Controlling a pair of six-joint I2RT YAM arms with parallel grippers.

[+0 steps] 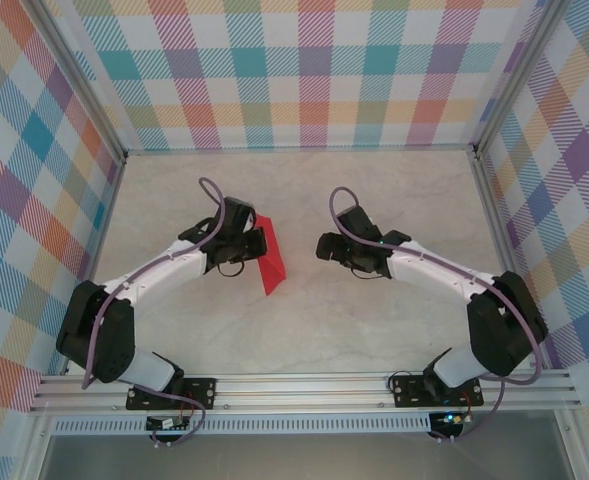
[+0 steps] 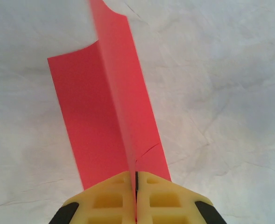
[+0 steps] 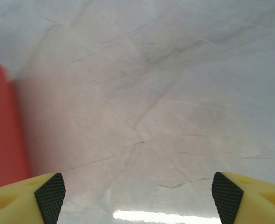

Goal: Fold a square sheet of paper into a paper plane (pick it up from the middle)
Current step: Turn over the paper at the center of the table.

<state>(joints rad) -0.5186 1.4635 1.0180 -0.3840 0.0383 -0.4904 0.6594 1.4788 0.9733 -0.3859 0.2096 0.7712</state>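
A: Left pincer (image 2: 136,186) status?
B: Pressed together, pinching the folded red paper sheet (image 2: 109,112) near the desk (image 1: 304,320) centre, slightly toward its left edge.
A: Right pincer (image 3: 137,191)?
B: Spread wide, apart from the sheet.

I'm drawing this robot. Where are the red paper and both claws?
red paper (image 1: 272,264), top view, middle of the sheet
left claw (image 2: 136,184), left wrist view, between its shut fingertips
right claw (image 3: 137,193), right wrist view, between its open fingertips

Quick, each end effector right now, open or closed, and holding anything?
Left end effector: closed on the folded bright-red paper sheet.
Right end effector: open, holding nothing.
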